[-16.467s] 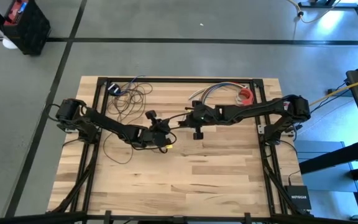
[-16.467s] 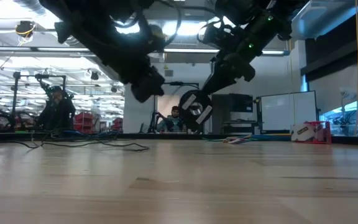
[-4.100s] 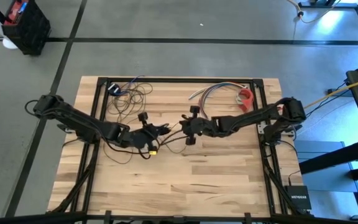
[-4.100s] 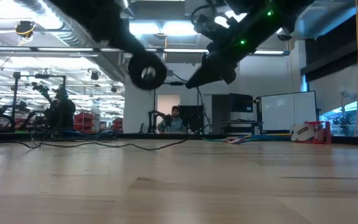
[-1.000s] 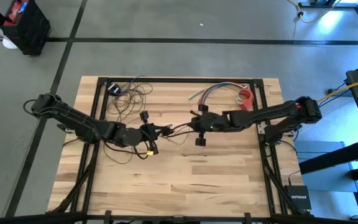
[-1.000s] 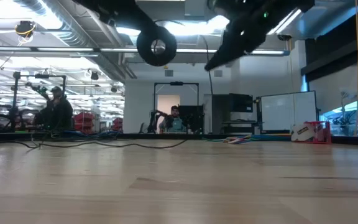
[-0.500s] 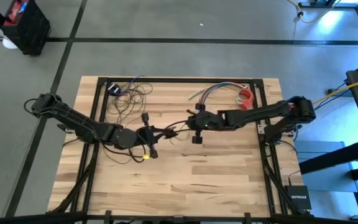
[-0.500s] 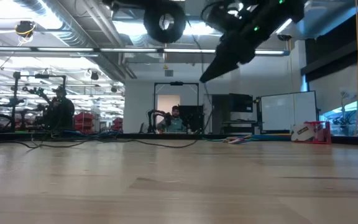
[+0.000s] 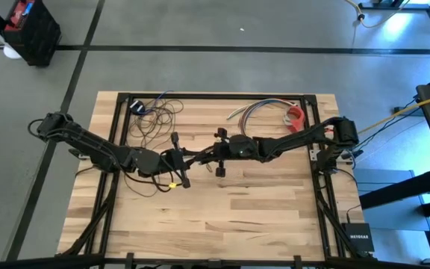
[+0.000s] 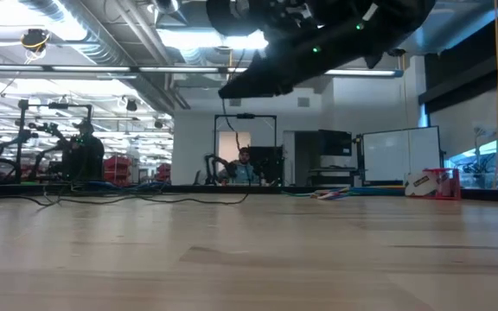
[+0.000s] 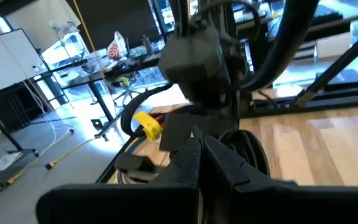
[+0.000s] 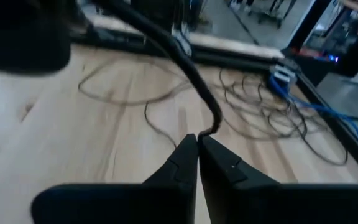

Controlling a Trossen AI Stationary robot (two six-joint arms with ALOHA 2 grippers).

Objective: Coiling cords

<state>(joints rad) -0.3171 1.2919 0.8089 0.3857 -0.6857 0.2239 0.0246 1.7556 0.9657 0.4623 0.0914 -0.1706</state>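
The cords are a thin dark wire. Loose loops of it (image 9: 157,116) lie on the wood at the far left, with more (image 9: 142,182) under my left arm. In the right wrist view those loops (image 12: 263,109) rest flat on the table. My left gripper (image 9: 193,156) hangs above the table's middle, shut, with dark turns of wire (image 11: 248,147) bunched beside its fingertips. My right gripper (image 9: 204,154) has come up to it from the right and is nearly shut on a strand. The cord's puck end lies at the far left, near the loose loops. My left gripper (image 11: 201,144) has its fingers closed with several turns of wire (image 11: 241,140) right at their tips, lifted clear of the table; the fingers hide where they meet the wire. My right gripper (image 12: 197,140) pinches one strand (image 12: 209,129) at its fingertips, coming level from the table's right. The strand rises away from the tips, clear of the wood.
A bundle of coloured wires (image 9: 254,109) and a red roll (image 9: 295,115) lie at the far right, and a blue plug (image 9: 136,106) at the far left. The black frame rail (image 9: 215,96) runs along the far edge. The near half of the wooden table (image 9: 222,224) is bare. People sit beyond the table (image 10: 245,164).
My right gripper has moved toward the table's left and a little up, until it meets my left gripper. My left gripper has risen clearly and tipped upward.
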